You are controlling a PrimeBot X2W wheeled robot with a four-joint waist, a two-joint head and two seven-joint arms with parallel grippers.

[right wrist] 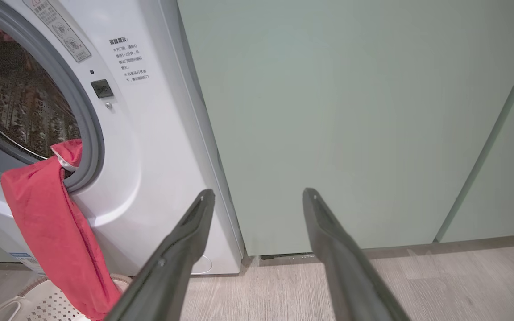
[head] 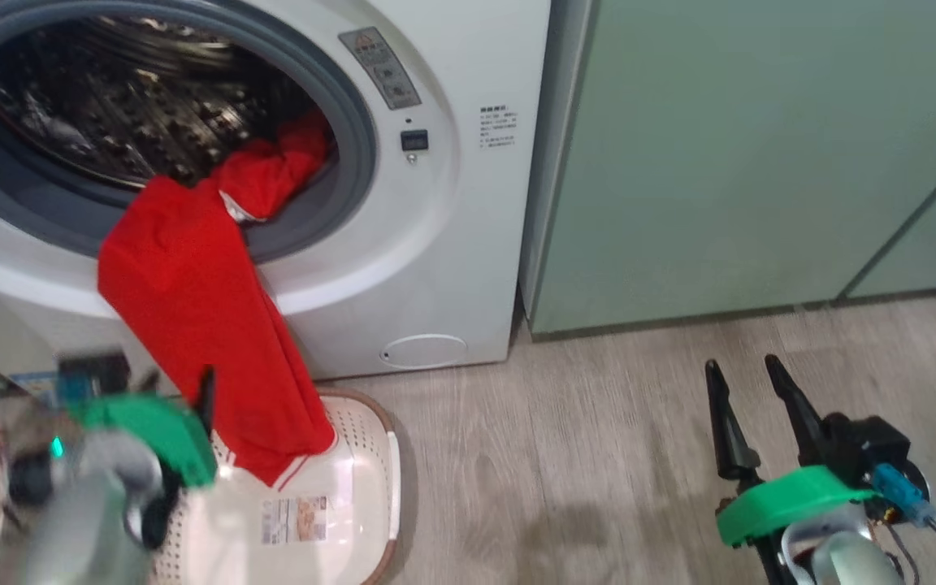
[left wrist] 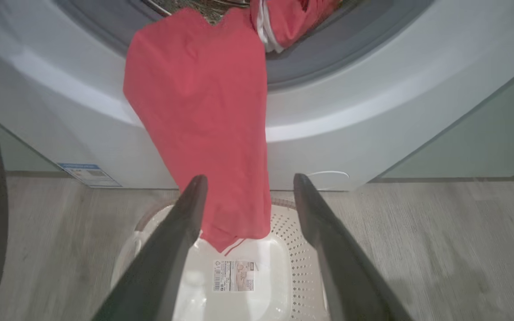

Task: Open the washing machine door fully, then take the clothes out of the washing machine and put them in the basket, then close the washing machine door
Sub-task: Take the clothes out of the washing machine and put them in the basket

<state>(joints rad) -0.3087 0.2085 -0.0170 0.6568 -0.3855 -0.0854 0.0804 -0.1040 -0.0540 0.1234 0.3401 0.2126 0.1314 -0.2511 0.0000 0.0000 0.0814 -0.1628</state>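
red garment point(left wrist: 199, 111) drapes ahead between open left gripper point(left wrist: 249, 177) jaws, hem over basket point(left wrist: 290, 232); pinch high, pull clear. right gripper point(right wrist: 258, 191) open, empty.

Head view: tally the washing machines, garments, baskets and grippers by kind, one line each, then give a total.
Washing machines: 1, the washing machine
Garments: 1, the clothes, red
Baskets: 1, the basket
Grippers: 2, the left gripper and the right gripper
Total: 5
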